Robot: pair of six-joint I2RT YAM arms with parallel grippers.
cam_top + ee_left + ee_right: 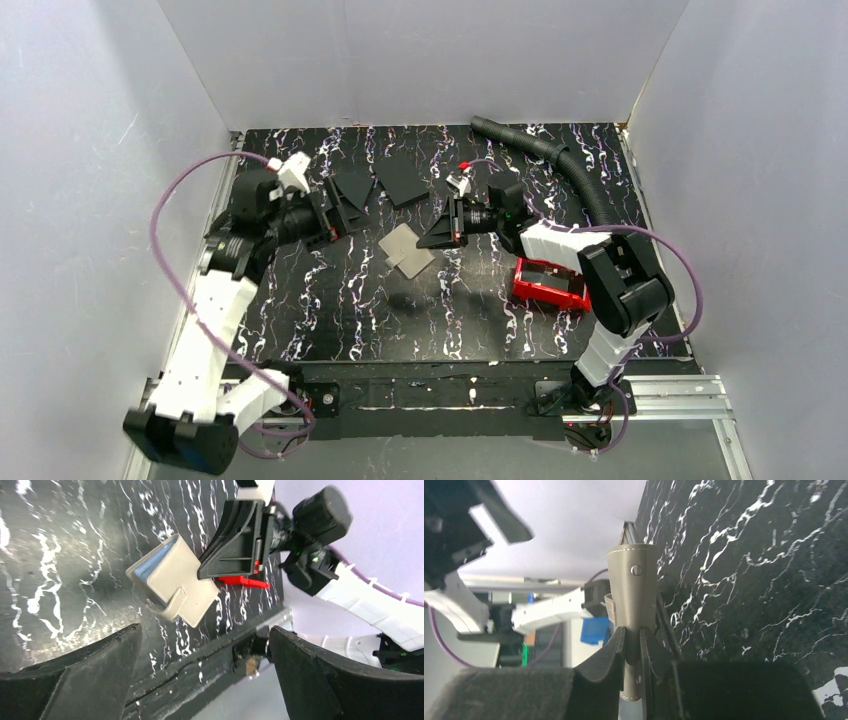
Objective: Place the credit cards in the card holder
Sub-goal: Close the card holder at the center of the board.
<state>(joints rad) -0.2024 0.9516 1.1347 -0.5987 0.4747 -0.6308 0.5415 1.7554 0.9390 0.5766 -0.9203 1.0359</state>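
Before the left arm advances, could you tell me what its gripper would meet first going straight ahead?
Probably the card holder, held by the right gripper, straight ahead of the open left gripper; depth is hard to judge.

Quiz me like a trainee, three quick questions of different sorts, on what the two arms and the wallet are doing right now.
1. True or false: the left gripper has its jaws shut.
2. What do the jaws of the right gripper pinch? A) a pen B) the card holder C) a cloth
3. Fill in: in the top view the red tray lies next to the ___ arm.
Key: 1 false; 2 B; 3 right.
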